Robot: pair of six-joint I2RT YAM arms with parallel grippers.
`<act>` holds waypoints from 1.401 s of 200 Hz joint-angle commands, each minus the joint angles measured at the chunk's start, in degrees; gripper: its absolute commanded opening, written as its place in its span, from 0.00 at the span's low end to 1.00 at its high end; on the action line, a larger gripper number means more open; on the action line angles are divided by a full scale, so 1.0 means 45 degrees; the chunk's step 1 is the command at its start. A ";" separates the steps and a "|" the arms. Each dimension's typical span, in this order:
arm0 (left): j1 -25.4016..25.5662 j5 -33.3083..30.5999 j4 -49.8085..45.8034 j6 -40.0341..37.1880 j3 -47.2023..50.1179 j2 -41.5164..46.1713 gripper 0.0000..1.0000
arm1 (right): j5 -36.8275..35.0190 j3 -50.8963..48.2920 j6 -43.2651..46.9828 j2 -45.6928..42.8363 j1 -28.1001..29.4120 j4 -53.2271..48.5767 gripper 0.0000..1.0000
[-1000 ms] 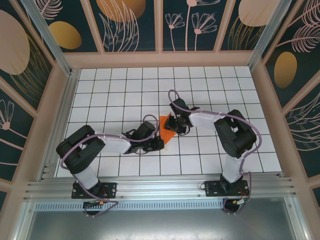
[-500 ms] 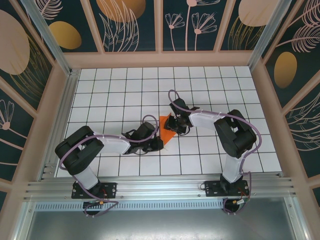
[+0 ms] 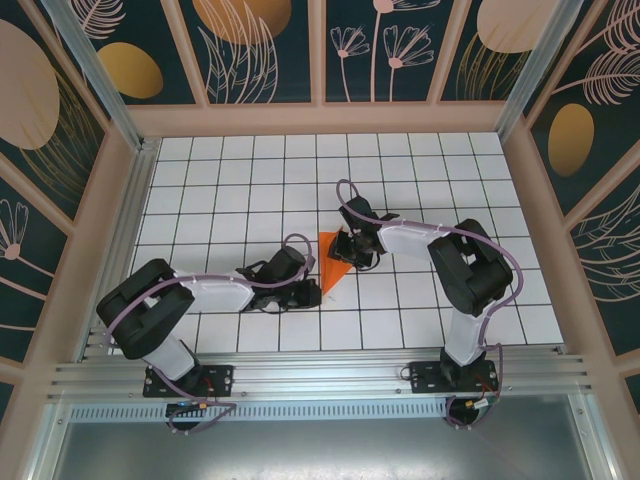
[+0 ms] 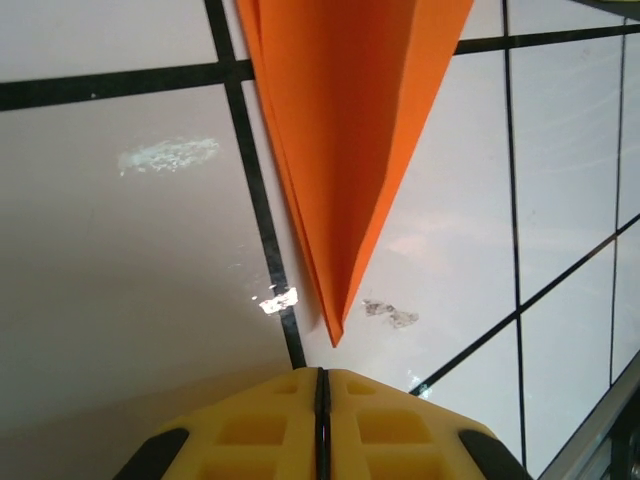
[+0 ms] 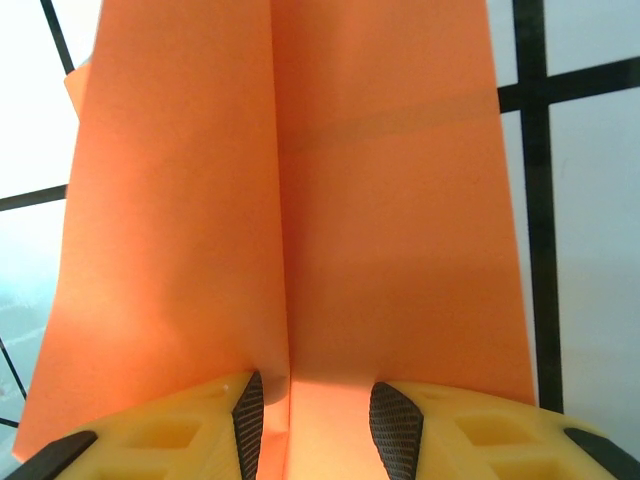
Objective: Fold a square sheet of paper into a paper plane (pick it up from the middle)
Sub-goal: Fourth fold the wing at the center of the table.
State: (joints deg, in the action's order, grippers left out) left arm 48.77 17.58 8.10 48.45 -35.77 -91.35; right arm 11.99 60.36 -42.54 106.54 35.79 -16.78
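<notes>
left gripper (image 3: 308, 293), shut and empty, is noted drawn back off the tip of the narrow pointed bright orange paper plane (image 3: 333, 262), left flat on the white gridded table (image 3: 230, 180) under the part-open right gripper (image 3: 352, 250) astride its centre fold, so folding is judged nearly done.

1. Table (image 3: 250, 180): white top with a black grid, pale frame on three sides; your two arms are bolted at its near edge
2. Paper plane (image 3: 331, 264): bright orange narrow dart, flat near the table's middle, wide end far from you, point aimed near and slightly left
3. Your left gripper (image 3: 312, 293): low over the tiles, tip just beside the plane's point
4. Your right gripper (image 3: 347, 250): at the plane's wide end, overlapping its right edge
5. Wall panels (image 3: 270, 50): dark, with floral prints
</notes>
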 commanded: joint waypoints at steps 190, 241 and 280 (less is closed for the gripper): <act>0.0074 -0.2856 0.1495 0.1094 -0.1651 -0.1372 0.28 | -0.2093 -0.0922 -0.0095 0.1872 -0.0219 -0.1467 0.44; 0.0079 -0.3063 0.1535 0.1073 -0.1563 -0.1377 0.31 | -0.2098 -0.0967 -0.0096 0.1876 -0.0219 -0.1448 0.44; 0.0079 -0.2970 0.1538 0.1092 -0.1524 -0.1835 0.26 | -0.2078 -0.0994 -0.0116 0.1796 -0.0219 -0.1414 0.44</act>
State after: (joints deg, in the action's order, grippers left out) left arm 48.77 5.04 16.03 54.24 -42.15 -97.30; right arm 11.99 60.71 -42.57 106.69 35.79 -17.15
